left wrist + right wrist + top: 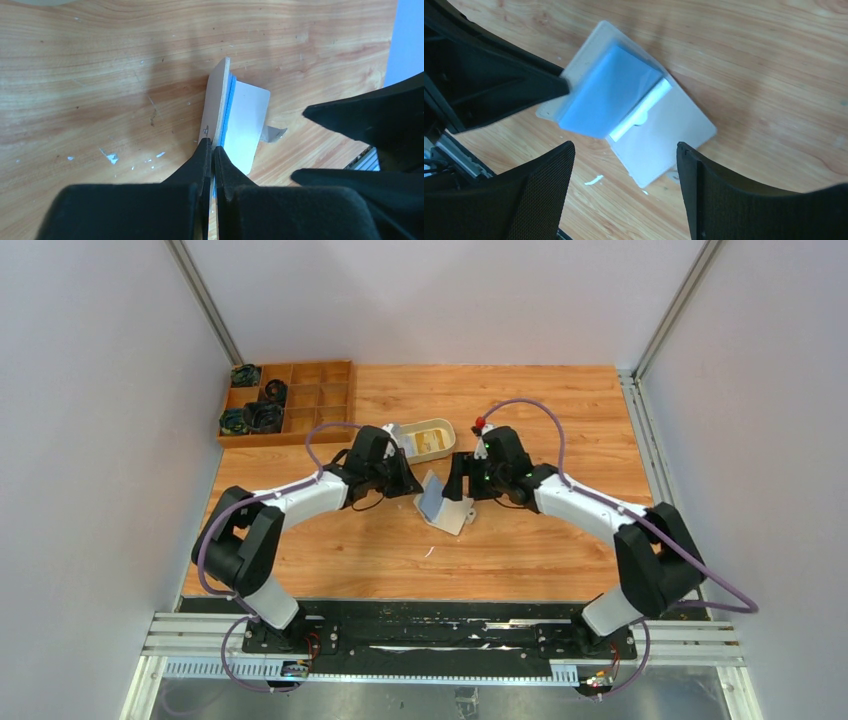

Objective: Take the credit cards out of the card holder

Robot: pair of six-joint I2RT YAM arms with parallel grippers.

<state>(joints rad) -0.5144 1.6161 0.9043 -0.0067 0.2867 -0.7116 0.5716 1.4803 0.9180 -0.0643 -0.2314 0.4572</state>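
The beige card holder [445, 504] lies open at the table's middle. One half lies flat; the other, with a pale-blue inside [609, 97], stands tilted up. My left gripper [211, 145] is shut on the upper edge of that raised half [216, 107]; in the top view the left gripper [413, 483] sits just left of the holder. A pale whitish strip [640, 111] shows at the fold, perhaps a card's edge. My right gripper [625, 146] is open and empty, hovering over the flat half [664, 135]; in the top view the right gripper [459, 480] is just right of the holder.
An oval beige tray [414, 430] with something yellow inside stands just behind the two grippers. A wooden compartment box [300, 398] holding dark objects sits at the back left. The snap tab [274, 134] sticks out from the holder. White flecks lie on the wood.
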